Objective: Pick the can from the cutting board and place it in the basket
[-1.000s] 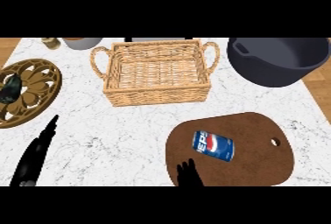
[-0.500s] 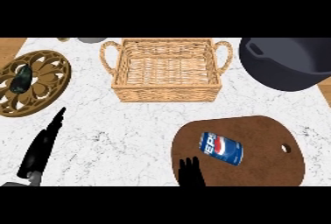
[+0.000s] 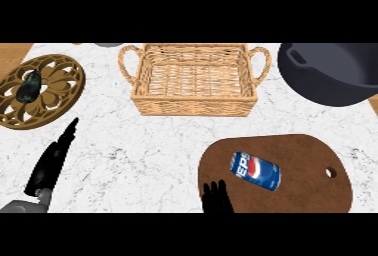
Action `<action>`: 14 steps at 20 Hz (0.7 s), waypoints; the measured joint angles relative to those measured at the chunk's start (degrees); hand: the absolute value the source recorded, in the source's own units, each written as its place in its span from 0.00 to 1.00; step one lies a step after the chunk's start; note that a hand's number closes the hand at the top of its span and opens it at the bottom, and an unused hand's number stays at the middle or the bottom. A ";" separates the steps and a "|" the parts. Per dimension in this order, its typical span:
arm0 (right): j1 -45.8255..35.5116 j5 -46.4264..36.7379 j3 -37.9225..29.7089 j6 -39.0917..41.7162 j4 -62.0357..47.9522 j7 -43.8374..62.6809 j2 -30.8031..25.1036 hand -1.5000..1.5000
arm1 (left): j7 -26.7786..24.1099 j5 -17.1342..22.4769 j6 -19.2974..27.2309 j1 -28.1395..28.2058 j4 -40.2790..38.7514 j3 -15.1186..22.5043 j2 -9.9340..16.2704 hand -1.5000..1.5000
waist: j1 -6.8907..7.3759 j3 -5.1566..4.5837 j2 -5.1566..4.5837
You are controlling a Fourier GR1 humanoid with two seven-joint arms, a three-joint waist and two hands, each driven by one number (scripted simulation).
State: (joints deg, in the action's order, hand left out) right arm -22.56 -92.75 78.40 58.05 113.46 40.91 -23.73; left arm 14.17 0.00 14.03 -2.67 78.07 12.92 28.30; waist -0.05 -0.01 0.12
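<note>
Nearest, at the view's lower edge, the right hand (image 3: 217,197) shows only as straight black fingers pointing up over the near rim of the brown cutting board (image 3: 303,155); they are extended, not curled, and hold nothing. Just beyond those fingers and a little to the right, apart from them, the blue can (image 3: 255,170) lies on its side on the board, tilted diagonally. A small hole pierces the board near its right edge. At the lower left, the left hand (image 3: 50,162) stretches up across the white marble counter (image 3: 148,145), its fingers straight and together, empty, with a bit of grey forearm below it. Farther back, in the middle, stands the wicker basket (image 3: 193,102) with a looped handle at either end, well apart from the can. To its left lies a round ornate wooden trivet (image 3: 46,95) with a small dark object (image 3: 29,86) resting on it. At the far right sits a dark grey pot (image 3: 332,70), partly cut off by the frame.
</note>
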 measured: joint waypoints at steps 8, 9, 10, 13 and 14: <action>0.18 0.44 -0.05 -1.03 -0.13 -0.09 0.02 0.00 | -0.99 -0.98 -0.73 -0.02 -0.72 -0.54 -1.37 0.50 | 0.20 0.01 -0.03; 0.20 0.44 -0.06 -1.05 -0.13 -0.09 0.02 0.00 | -1.37 -0.89 -1.19 -0.19 -1.16 -1.11 -1.00 0.50 | 0.18 0.00 -0.04; 0.40 0.62 -0.18 -1.42 -0.17 0.08 0.02 0.00 | -0.91 -1.07 -1.15 -0.51 -0.96 -1.23 -1.08 0.50 | 0.18 0.01 -0.04; 0.61 1.04 -0.28 -2.02 -0.27 0.13 0.04 0.00 | -1.12 -1.58 -1.11 -0.03 -1.00 -1.02 -1.89 0.50 | 0.29 0.02 -0.05; 0.55 1.12 -0.23 -2.06 -0.29 0.13 0.03 0.00 | -1.25 -1.80 -1.06 0.36 -0.69 -1.02 -1.84 0.50 | 0.38 0.02 -0.03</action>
State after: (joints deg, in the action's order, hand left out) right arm -22.01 -91.63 78.17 55.98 113.16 41.04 -23.70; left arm 12.92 -1.80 12.97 -2.31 77.39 11.90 26.46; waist 0.33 0.00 0.09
